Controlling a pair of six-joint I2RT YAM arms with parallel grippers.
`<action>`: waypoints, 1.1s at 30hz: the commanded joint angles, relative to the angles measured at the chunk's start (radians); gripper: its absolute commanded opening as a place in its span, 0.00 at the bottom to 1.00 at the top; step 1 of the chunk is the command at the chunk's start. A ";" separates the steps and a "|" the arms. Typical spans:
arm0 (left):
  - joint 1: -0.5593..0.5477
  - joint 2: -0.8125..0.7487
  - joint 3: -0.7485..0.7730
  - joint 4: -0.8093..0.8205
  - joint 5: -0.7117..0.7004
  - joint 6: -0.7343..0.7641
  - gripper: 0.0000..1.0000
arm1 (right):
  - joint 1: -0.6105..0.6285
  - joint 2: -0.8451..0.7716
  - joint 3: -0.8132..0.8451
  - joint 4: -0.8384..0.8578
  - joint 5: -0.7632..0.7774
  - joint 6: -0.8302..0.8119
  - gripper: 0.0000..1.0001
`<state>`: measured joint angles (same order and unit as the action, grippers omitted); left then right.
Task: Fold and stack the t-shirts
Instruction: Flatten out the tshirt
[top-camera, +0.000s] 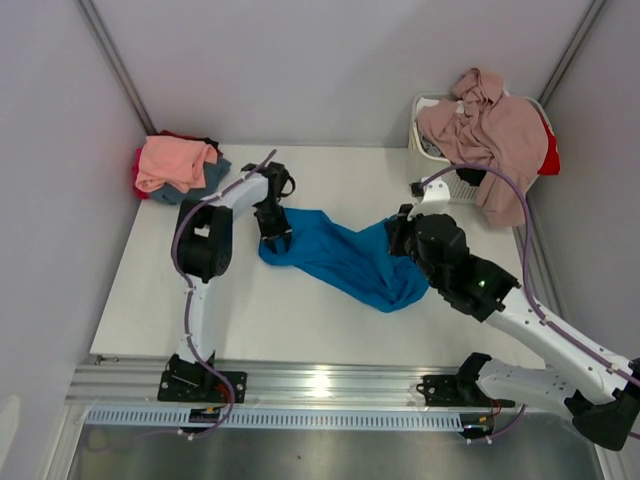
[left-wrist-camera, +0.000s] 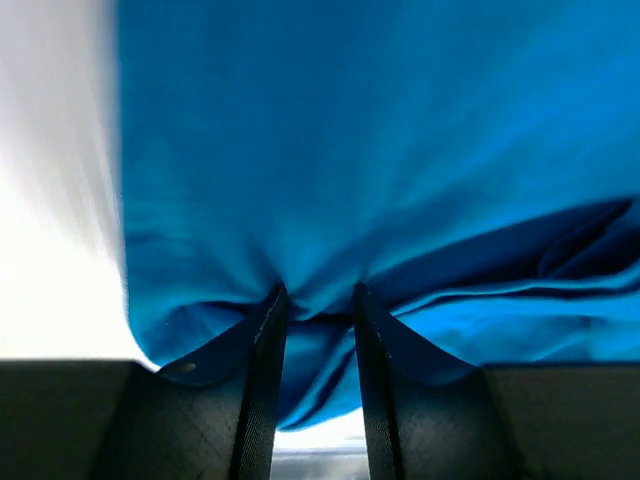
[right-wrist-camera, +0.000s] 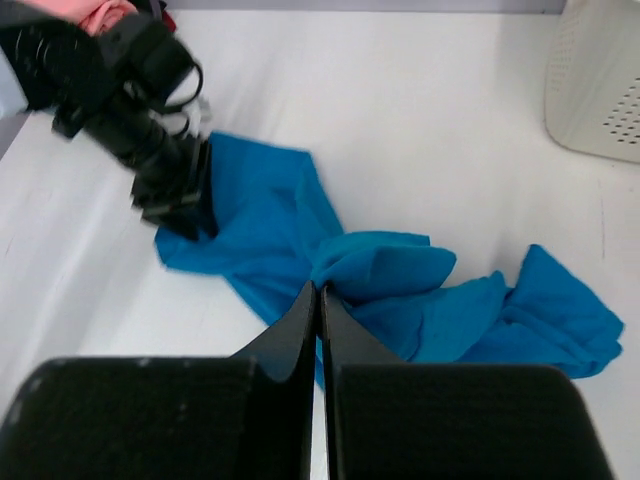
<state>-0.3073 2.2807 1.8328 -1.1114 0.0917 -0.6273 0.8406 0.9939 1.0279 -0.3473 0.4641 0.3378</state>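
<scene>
Judged to be the spreading-out step, with no fold made yet. Lying crumpled on the table (top-camera: 330, 320), well left of the white basket (right-wrist-camera: 600, 90): the bright blue t-shirt (top-camera: 340, 262). Pinched at its end far from the basket by the left gripper (left-wrist-camera: 318, 295). Nipped at a bunched fold nearer the basket by the right gripper (right-wrist-camera: 318, 290), fingers pressed together. Next, probably: draw both ends apart, then lay flat.

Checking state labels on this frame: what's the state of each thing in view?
blue t-shirt: unfolded, bunched, held at both ends
left gripper: shut on blue t-shirt
right gripper: shut on blue t-shirt
salmon pink t-shirt: on top of pile
basket: upright
mauve-pink t-shirt: crumpled, draped over basket
</scene>
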 joint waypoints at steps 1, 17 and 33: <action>-0.064 -0.133 -0.176 0.010 -0.001 0.031 0.36 | 0.005 -0.037 0.027 -0.009 0.048 -0.020 0.00; -0.271 -0.805 -0.753 0.096 -0.085 -0.115 0.45 | 0.003 -0.003 0.020 -0.024 0.088 -0.123 0.00; -0.058 -0.751 -0.874 0.165 -0.156 -0.301 0.99 | 0.003 -0.018 0.000 -0.051 0.067 -0.111 0.00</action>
<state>-0.4225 1.5597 0.9787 -1.0046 -0.0921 -0.8867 0.8413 1.0088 1.0275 -0.4023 0.5186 0.2306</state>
